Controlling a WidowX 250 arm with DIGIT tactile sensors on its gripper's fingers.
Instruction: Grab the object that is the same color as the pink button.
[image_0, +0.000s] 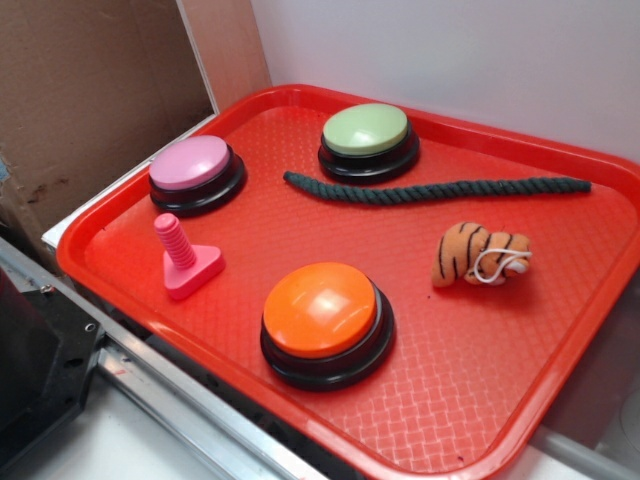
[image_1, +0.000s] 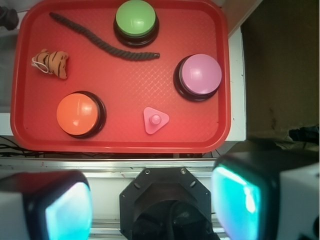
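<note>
A red tray (image_0: 560, 400) is seen carrying everything. On it, an orange button (image_0: 322, 312) is set nearest the front, a green button (image_0: 366, 132) at the back, and the pink button (image_0: 191, 165) at the left. A dark rope (image_0: 430, 190) is laid across the middle. A striped tiger toy (image_0: 478, 254) is placed at the right. The pink bolt (image_0: 184, 258) is stood upright just in front of the pink button, apart from it. The gripper (image_1: 150, 200) is held spread wide above the tray's near edge, with nothing grasped.
</note>
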